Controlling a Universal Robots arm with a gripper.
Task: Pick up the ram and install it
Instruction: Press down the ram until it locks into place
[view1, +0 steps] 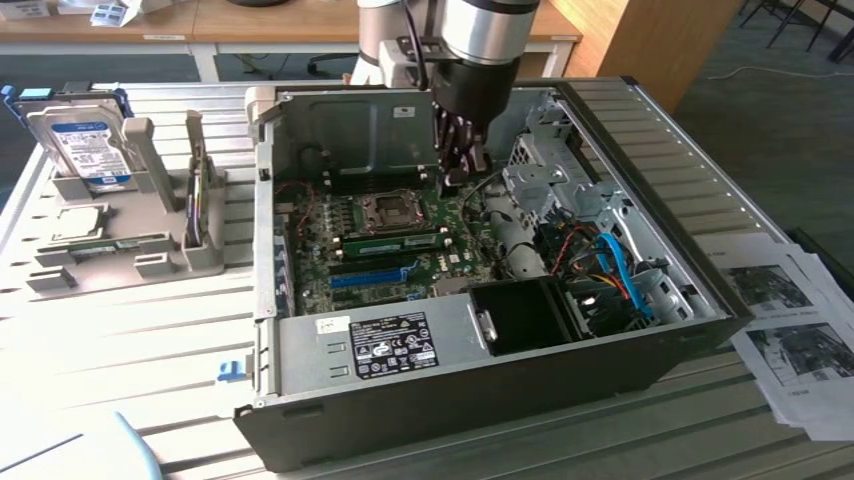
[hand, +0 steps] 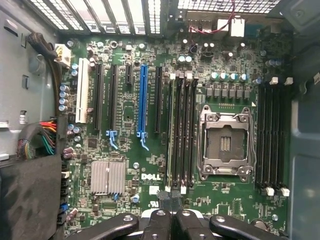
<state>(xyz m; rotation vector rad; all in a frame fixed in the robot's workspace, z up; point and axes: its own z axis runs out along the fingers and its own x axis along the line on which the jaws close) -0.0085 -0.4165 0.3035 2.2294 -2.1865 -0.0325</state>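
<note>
The ram (view1: 400, 243) is a thin green strip lying along a slot of the motherboard (view1: 340, 285), just beside the CPU socket (view1: 392, 208) inside the open computer case (view1: 694, 300). In the wrist view the ram (hand: 170, 135) is seen edge-on in the slot nearest the long black slots, left of the socket (hand: 224, 142). My gripper (view1: 461, 168) hangs inside the case above the board's far side, apart from the ram. In the wrist view the gripper (hand: 172, 219) has its two fingers pressed together, and nothing is between them.
A silver, blue-labelled hard drive (view1: 83, 145) stands in a grey holder (view1: 127, 250) at the exterior view's left. Printed papers (view1: 787, 320) lie at the right. Inside the case are the power supply (view1: 387, 340), blue cables (view1: 621, 270), a blue slot (hand: 142, 105) and a heatsink (hand: 108, 177).
</note>
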